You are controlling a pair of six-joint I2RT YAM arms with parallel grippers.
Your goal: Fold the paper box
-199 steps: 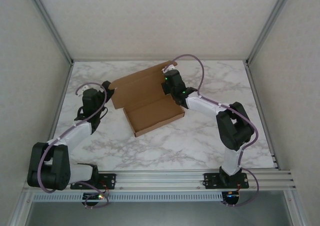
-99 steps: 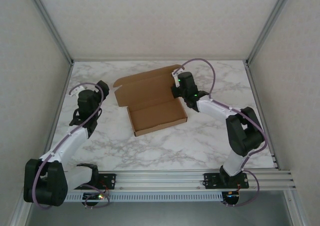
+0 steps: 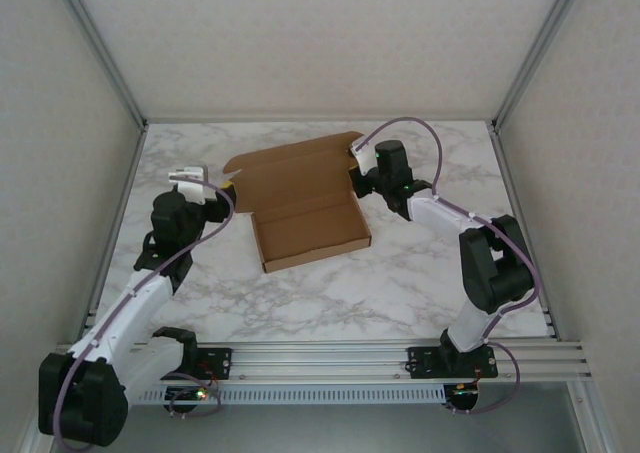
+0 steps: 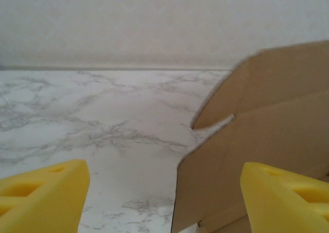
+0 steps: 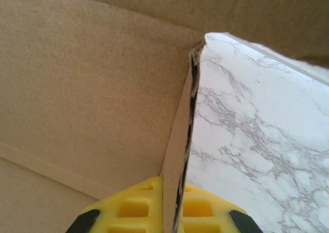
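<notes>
The paper box (image 3: 300, 198) is found on the far half of the marble table (image 3: 400, 273), between the two arms. From above it is seen partly formed: a shallow tray with raised walls lies on the near side, and the lid panel is spread open behind it toward the back wall.

The right edge of the lid panel is recorded as pinched by the right gripper (image 3: 357, 180). From above the contact is masked by the wrist. In the right wrist view the matter is settled: a thin cardboard edge (image 5: 180, 140) is seen standing upright between the yellow fingers (image 5: 133, 207) of the right gripper (image 5: 172, 197), which are closed against both of its faces, with the inside of the box to the left and bare marble to the right.

The left gripper (image 3: 225, 195) is noted just beside the box's left end. In the left wrist view its yellow fingers (image 4: 46, 192) are seen spread wide, and nothing is held in the left gripper (image 4: 164, 192). A notched side flap of the box (image 4: 267, 140) is seen ahead of the right-hand finger. Whether it is touched cannot be told.
</notes>
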